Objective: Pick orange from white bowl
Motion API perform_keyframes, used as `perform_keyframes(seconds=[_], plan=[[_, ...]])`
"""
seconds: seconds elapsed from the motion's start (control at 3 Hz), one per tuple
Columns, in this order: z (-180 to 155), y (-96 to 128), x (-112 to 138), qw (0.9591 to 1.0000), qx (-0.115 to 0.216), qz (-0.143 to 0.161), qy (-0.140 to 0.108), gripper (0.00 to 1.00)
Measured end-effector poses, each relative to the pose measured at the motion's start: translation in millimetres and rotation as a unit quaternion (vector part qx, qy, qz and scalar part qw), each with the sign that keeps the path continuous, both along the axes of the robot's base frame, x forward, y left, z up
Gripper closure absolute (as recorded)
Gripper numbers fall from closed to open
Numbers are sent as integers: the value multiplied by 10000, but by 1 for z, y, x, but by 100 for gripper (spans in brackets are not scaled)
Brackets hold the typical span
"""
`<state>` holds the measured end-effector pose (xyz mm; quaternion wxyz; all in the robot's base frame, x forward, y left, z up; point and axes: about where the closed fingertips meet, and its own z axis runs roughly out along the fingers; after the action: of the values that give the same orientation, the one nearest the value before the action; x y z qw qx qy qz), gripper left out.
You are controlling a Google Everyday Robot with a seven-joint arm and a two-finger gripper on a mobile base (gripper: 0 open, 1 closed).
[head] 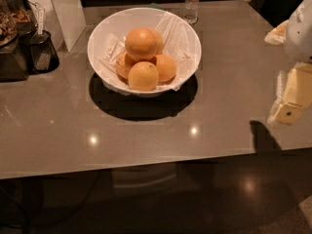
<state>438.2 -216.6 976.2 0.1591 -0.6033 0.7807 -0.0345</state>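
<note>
The white bowl (pixel 190 38) stands on the grey table at the centre back, lined with crumpled white paper. Several oranges are piled in it. The orange (pixel 141 44), the largest one, lies on top of the pile. A smaller, paler one (pixel 143 75) lies at the front, and darker ones sit to its right (pixel 165 67) and left (pixel 123 65). My gripper (pixel 291 100) hangs at the right edge of the view, above the table's front right part, well to the right of the bowl and apart from it. It holds nothing that I can see.
A clear water bottle (pixel 192 3) stands just behind the bowl. A dark cup with a tag (pixel 43 51), a white panel (pixel 66 11) and a dark appliance (pixel 9 38) stand at the back left. The table's front edge (pixel 146 165) runs across below the bowl.
</note>
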Motion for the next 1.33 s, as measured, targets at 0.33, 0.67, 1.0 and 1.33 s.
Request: perform_keyframes(seconds=[0.33,0.67,1.0,1.33], plan=[[0,0,0,10000,1,1,0,0],[-1,16,18,9995,232,201,-62,0],[7,33,36,9978,439,429,-236,0],[16,61,60,9933,727,819,-379,0]])
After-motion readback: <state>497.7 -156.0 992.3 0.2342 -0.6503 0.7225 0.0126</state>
